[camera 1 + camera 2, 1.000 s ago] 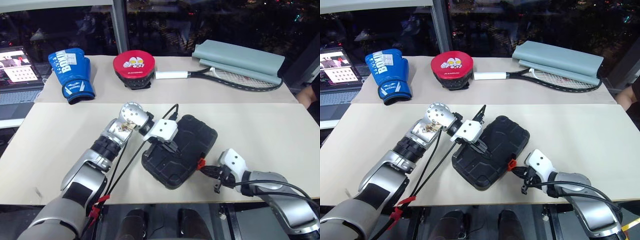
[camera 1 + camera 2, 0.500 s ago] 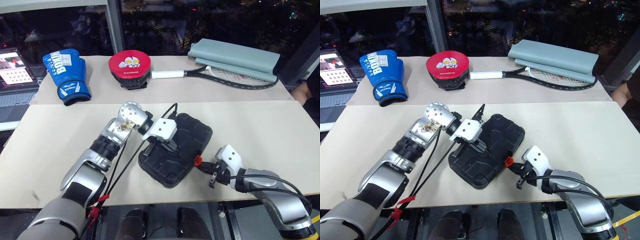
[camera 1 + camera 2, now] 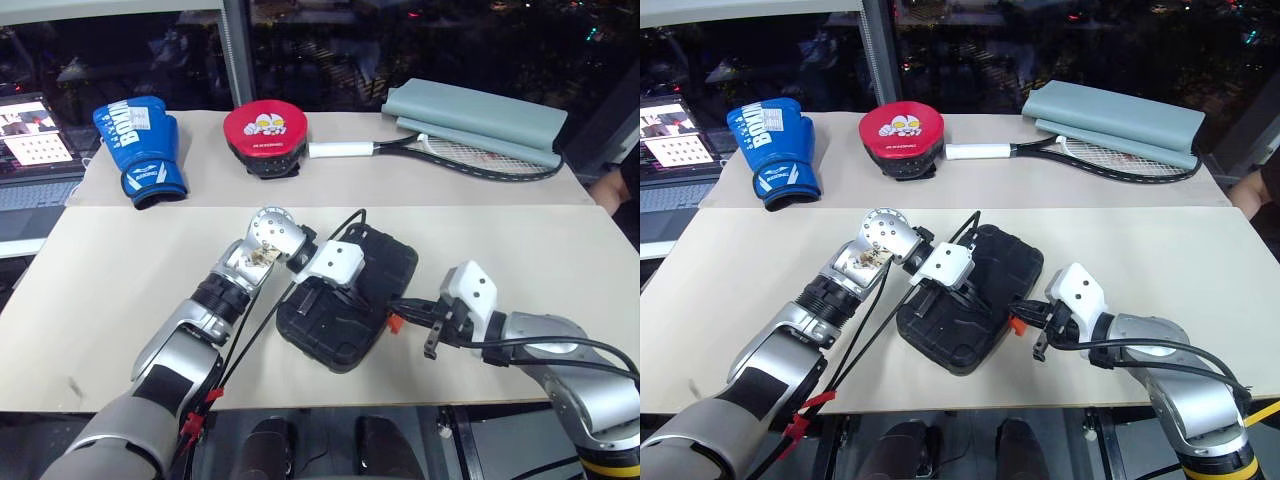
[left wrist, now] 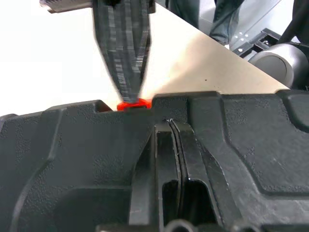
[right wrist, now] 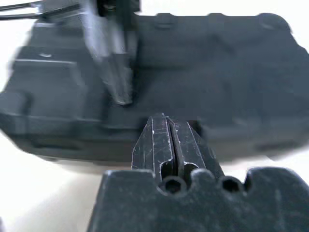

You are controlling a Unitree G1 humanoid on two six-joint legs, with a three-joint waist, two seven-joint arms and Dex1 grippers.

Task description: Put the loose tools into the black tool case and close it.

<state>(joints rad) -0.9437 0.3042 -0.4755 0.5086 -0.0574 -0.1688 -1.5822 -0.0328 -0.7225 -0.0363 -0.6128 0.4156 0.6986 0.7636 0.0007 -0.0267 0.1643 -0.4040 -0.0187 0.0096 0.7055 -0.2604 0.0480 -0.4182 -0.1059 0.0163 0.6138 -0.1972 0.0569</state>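
On the beige counter, near its front edge, the left claw, fingers pressed together, rests on the ribbed lid of the closed black moulded plastic tool case. The case lies flat, its long axis running diagonally from the front-left toward the back-right. At its right side, the right claw, also pressed together, meets the small orange latch.

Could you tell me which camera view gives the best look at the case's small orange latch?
The left wrist view: the orange latch sits at the far edge of the black tool case, with the right gripper at it. The head views show it small at the case's edge; in the right wrist view I cannot make it out.
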